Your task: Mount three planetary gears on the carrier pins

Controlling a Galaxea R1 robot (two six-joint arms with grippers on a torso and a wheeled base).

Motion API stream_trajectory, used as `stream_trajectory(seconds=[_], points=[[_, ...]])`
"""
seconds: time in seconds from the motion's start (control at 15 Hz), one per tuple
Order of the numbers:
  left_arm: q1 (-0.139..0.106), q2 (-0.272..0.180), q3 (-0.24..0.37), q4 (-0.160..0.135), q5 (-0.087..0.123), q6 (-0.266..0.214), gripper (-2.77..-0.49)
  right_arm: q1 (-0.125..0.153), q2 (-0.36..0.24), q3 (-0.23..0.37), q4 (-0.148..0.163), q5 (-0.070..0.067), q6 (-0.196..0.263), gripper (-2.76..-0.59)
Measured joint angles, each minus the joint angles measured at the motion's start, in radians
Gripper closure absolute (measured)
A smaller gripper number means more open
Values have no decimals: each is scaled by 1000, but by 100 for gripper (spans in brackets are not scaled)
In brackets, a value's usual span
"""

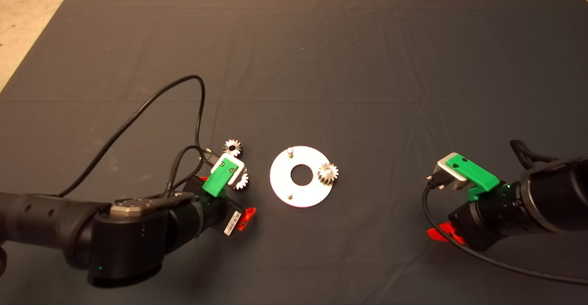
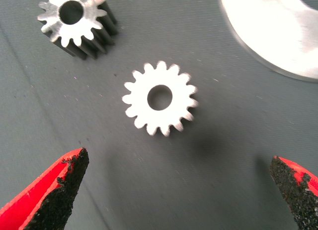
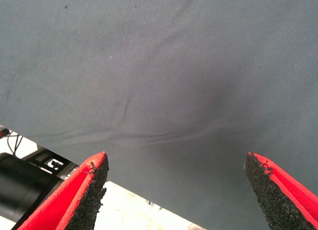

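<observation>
Left gripper (image 2: 174, 190): low over the mat on the near left, just left of the disc; jaws wide apart, holding nothing. Red fingers (image 2: 54, 183) stand either side of the bare cloth short of a loose gear.
Right gripper (image 3: 174, 190): near right of the mat, well apart from the disc, over bare cloth; jaws part open, empty.
Mat (image 1: 367, 66): dark grey cloth, lightly creased, covers most of the table.
Gear by the left gripper (image 2: 160, 98): lies flat on the mat, bore up, beyond the left fingertips and touching neither. From above only part of it shows past the green wrist piece.
Disc (image 1: 281, 178): flat silver round with a central hole, near the middle of the mat, just right of the left gripper.
Pins: two bare, one at the near edge of the disc (image 1: 290, 196), one at the far edge (image 1: 290, 150).
Gear on the disc (image 1: 328, 173): sits at the right rim, where the third pin would be.
Far gear (image 1: 232, 147): loose on the mat, just beyond the left gripper, left of the disc.
Cable (image 1: 138, 114): black loop rising off the left arm.
</observation>
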Motion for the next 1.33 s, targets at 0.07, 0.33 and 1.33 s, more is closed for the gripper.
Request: stream_trajectory(seconds=[0.07,0.33,1.33], points=[[0,2,-17,4,0,1,-264,-3,0,0,1,0,0,-203],[3,2,-64,8,0,6,-264,-2,-1,0,1,0,0,-203],[-59,69,-148,11,0,0,-256,-16,-49,1,2,-1,-13,-203]])
